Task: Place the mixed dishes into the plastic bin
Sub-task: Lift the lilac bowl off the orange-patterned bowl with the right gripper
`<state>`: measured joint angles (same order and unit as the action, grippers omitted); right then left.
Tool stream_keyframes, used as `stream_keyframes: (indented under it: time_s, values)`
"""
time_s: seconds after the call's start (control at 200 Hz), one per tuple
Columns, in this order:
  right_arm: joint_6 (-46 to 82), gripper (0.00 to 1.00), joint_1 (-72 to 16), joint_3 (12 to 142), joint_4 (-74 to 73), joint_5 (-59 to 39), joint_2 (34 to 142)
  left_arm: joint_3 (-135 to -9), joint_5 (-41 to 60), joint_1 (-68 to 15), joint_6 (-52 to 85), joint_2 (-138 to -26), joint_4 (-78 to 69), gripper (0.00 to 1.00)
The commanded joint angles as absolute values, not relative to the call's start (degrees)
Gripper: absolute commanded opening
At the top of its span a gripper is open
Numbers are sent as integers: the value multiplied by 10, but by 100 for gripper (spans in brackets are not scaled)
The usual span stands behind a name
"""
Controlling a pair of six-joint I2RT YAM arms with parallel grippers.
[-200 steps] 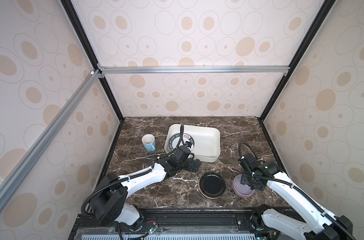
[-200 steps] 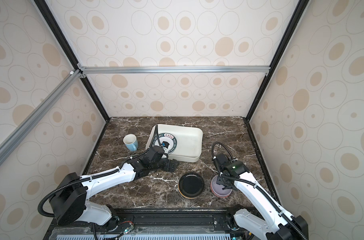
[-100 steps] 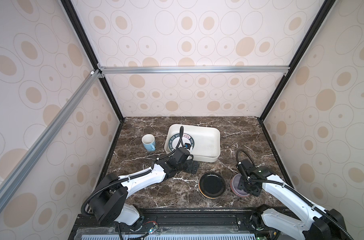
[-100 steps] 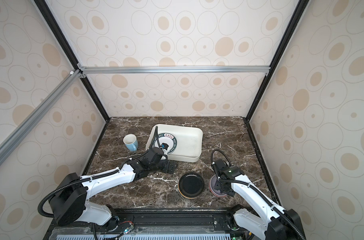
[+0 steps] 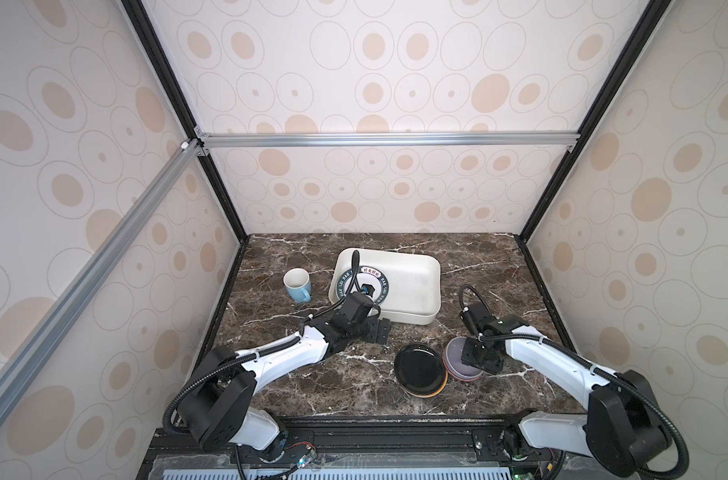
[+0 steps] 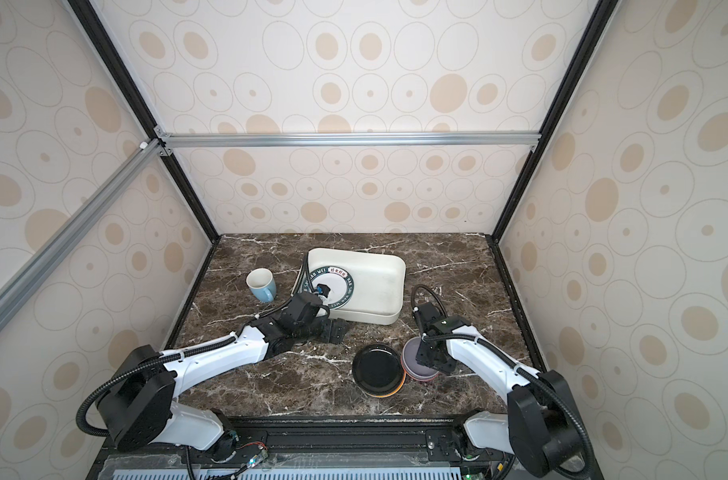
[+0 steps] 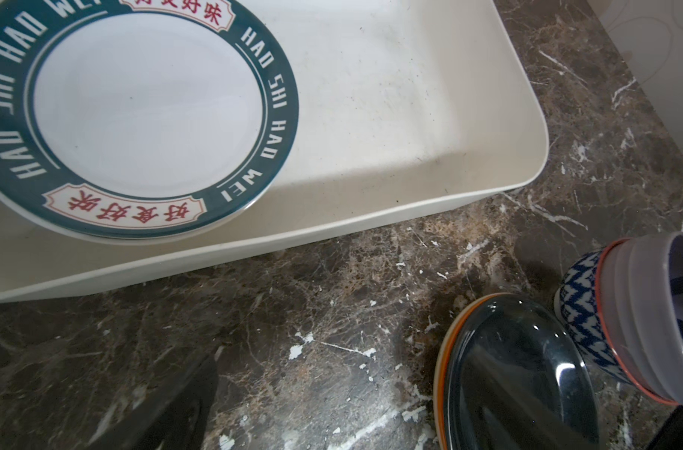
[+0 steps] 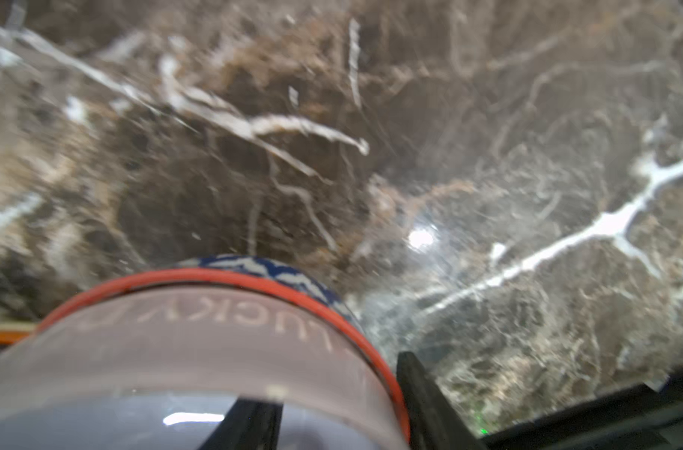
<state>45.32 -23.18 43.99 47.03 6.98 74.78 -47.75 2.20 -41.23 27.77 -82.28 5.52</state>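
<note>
Plastic bin (image 5: 414, 291) sits at the back of the marble table (image 5: 312, 374), with the printed-rim plate (image 7: 145, 109) lying in its left end. Black plate (image 5: 419, 369) rests on an orange plate (image 7: 441, 374) out front, just beside the lilac bowl (image 5: 453, 358) nested in a patterned bowl (image 7: 577, 311); the mug (image 5: 298, 284) stands left of the bin. Left gripper (image 5: 377, 331) hangs spread and empty. Right gripper (image 5: 476, 359) straddles the bowls' wall; whether it pinches yet, I cannot tell. Such a one-sided grip could tip the stack or knock the black plate
</note>
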Motion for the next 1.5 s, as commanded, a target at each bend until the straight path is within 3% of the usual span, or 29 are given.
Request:
stream_keyframes:
  time_s: [0.0,0.19,0.335,0.635,0.715,0.93,1.496]
  values:
    - [430,49,-232,482,450,60,769,-476,11,-402,267,-800,70,99]
    - [402,48,-232,518,490,98,762,-475,8,-392,266,-792,77,99]
    - [396,38,-229,510,489,89,747,-476,8,-391,268,-792,77,99]
    - [391,32,-222,485,498,87,733,-471,8,-389,270,-784,79,99]
    - [387,21,-217,481,503,90,720,-473,6,-390,269,-783,80,99]
    - [371,6,-196,485,517,87,692,-477,5,-390,269,-779,84,98]
    - [343,0,-193,544,551,51,661,-485,7,-385,267,-769,92,99]
